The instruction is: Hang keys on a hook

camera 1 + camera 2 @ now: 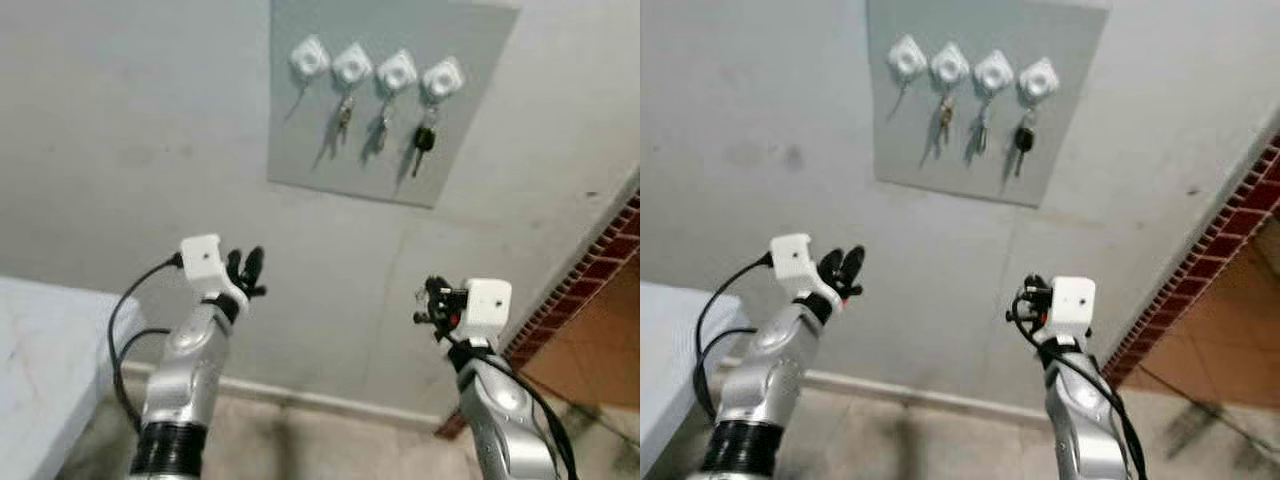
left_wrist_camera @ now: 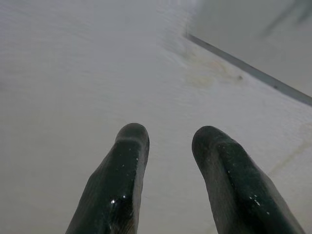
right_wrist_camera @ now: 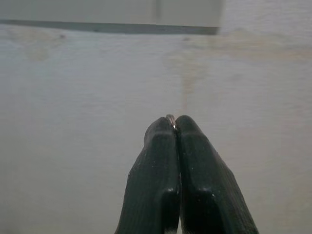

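A grey board (image 1: pixel 300 140) on the wall carries a row of white hooks. The leftmost hook (image 1: pixel 309 56) is bare. Keys hang from the others: a small key (image 1: pixel 344 115), another (image 1: pixel 381 131) and a black-headed key (image 1: pixel 424 140). My right gripper (image 1: pixel 432 302) is raised below and to the right of the board. It is shut, and a thin metal key ring (image 3: pixel 170 118) peeks out between its tips; the rest of the keys is hidden. Below and left of the board, my left gripper (image 1: pixel 248 272) stands open and holds nothing, facing the bare wall.
A white table (image 1: pixel 40 360) stands at the lower left, close to my left arm. A red brick edge (image 1: pixel 590 290) and an orange tiled floor (image 1: pixel 590 350) lie to the right. A pale baseboard (image 1: pixel 320 400) runs along the foot of the wall.
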You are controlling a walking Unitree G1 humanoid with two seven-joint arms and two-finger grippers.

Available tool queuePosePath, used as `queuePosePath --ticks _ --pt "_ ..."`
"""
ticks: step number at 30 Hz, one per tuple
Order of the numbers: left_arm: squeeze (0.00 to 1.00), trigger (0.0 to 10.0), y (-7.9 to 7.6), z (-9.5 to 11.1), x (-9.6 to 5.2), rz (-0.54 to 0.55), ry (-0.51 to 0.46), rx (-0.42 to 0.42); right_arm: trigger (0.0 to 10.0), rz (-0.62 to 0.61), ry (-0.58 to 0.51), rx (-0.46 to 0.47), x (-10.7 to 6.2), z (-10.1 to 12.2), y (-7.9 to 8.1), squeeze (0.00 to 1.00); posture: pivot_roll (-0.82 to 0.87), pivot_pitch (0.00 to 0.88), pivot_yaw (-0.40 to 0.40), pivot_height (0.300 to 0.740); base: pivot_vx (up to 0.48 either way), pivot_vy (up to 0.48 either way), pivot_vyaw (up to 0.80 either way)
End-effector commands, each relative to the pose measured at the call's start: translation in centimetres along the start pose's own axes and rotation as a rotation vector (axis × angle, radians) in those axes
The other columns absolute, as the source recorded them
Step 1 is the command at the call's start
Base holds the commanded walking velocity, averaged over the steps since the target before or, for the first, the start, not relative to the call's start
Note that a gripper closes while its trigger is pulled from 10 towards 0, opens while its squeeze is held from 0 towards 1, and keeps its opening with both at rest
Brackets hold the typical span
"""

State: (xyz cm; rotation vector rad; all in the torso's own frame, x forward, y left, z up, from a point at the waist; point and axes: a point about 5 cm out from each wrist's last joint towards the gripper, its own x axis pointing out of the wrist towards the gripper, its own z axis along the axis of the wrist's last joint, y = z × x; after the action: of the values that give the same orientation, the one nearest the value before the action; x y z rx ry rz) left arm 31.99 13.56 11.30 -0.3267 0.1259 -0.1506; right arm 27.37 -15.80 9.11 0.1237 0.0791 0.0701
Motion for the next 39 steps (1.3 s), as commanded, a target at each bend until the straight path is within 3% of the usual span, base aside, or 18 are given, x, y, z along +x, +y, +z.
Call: queuePosePath --ticks 1,7,15,21,24,39 --pt "0.00 10.0 0.64 0.48 -0.14 0.020 -0.013 0.008 10.0 0.016 -0.028 0.012 0.38 0.78 0.53 0.00 0.14 0.000 -0.057 0.740 0.000 0.401 0.00" --pt "0.00 10.0 0.69 0.57 -0.06 0.056 -0.021 0.033 10.0 -0.012 -0.018 0.038 0.35 0.77 0.36 0.00 0.14 0.000 -0.054 0.740 0.000 0.266 0.00" --pt "0.00 10.0 0.45 0.45 -0.04 0.051 -0.003 0.073 10.0 -0.033 -0.052 0.002 0.07 1.13 -0.01 0.00 0.13 0.000 -0.050 0.740 0.000 0.000 0.00" --pt "0.00 10.0 -0.05 0.90 0.04 0.000 -0.018 0.150 10.0 -0.008 -0.059 0.019 -0.05 1.11 0.38 0.00 0.13 0.000 -0.044 0.740 0.000 0.000 0.00" --pt "0.00 10.0 -0.21 0.99 0.02 -0.015 -0.021 0.131 10.0 -0.008 -0.064 0.015 -0.10 1.12 0.46 0.00 0.13 0.000 -0.042 0.740 0.000 0.000 0.00" --pt "0.00 10.0 -0.21 0.99 -0.06 -0.022 -0.019 0.119 10.0 -0.002 -0.070 0.018 -0.26 1.04 0.59 0.00 0.13 0.000 -0.037 0.740 0.432 0.000 0.00"
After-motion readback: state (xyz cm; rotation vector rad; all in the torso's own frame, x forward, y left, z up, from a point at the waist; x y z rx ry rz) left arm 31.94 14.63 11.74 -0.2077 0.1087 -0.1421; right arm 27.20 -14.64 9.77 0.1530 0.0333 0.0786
